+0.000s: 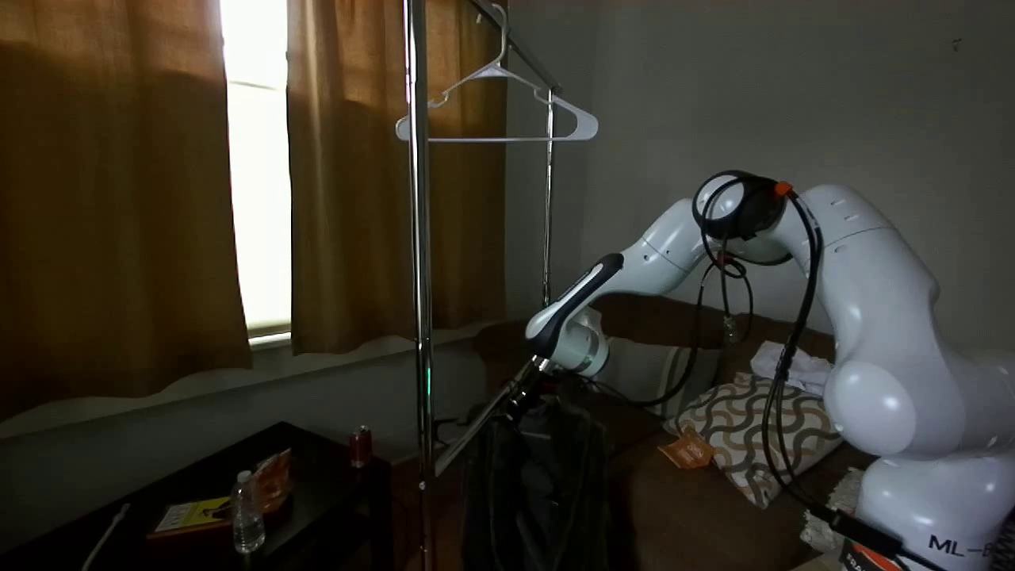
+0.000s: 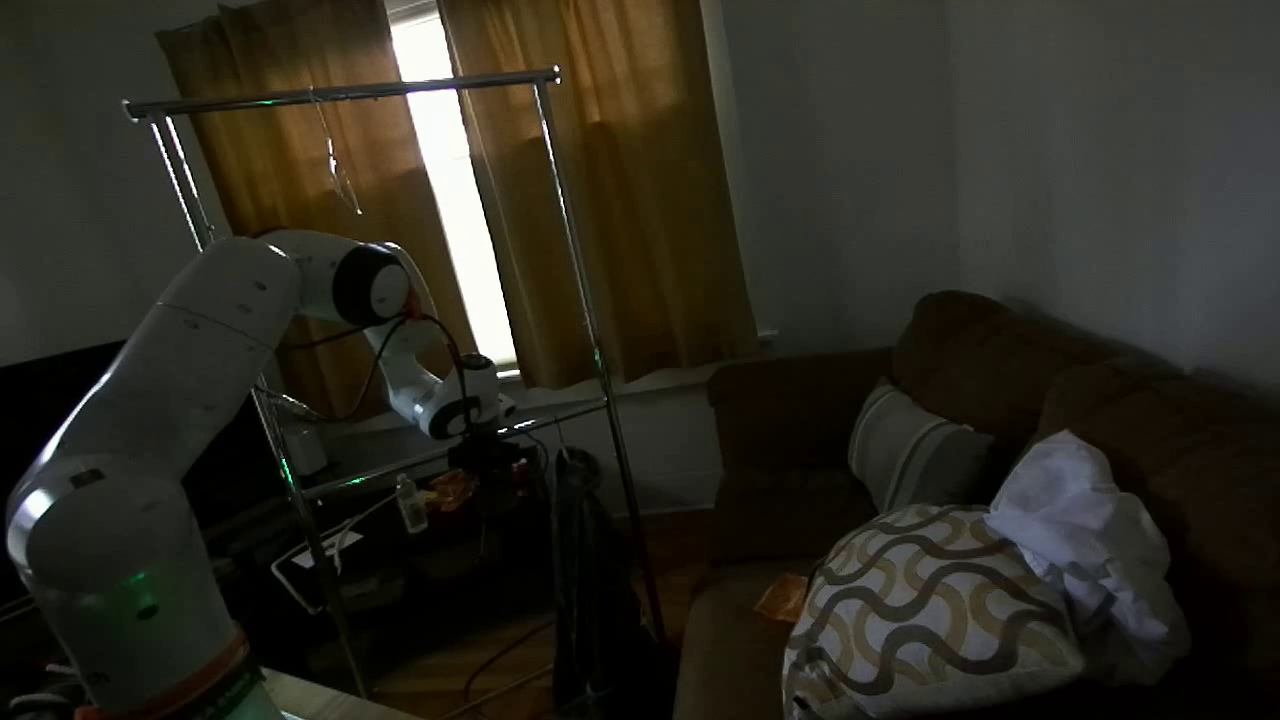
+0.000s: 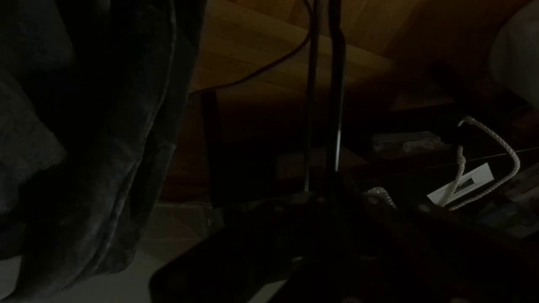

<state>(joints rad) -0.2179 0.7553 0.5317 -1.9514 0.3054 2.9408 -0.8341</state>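
Observation:
My gripper (image 3: 332, 189) is a black shape at the bottom of the very dark wrist view. Its fingers look near each other, but whether they are apart, shut or holding something is lost in shadow. It points down near the lower rail of a metal clothes rack (image 1: 420, 238), and shows dark in both exterior views (image 1: 521, 395) (image 2: 495, 460). A dark garment (image 1: 539, 484) hangs beside it from the lower rail; it fills the left of the wrist view (image 3: 113, 126) and also shows in an exterior view (image 2: 590, 590). Two thin dark rods (image 3: 337, 97) run down toward the jaws.
A white hanger (image 1: 496, 75) hangs on the rack's top rail. A dark low table (image 1: 317, 492) bears a bottle (image 1: 247, 511), a red can (image 1: 360, 446) and an orange bag (image 1: 273, 476). A brown sofa (image 2: 740, 640) holds a patterned pillow (image 2: 930, 600) and white cloth (image 2: 1080, 540).

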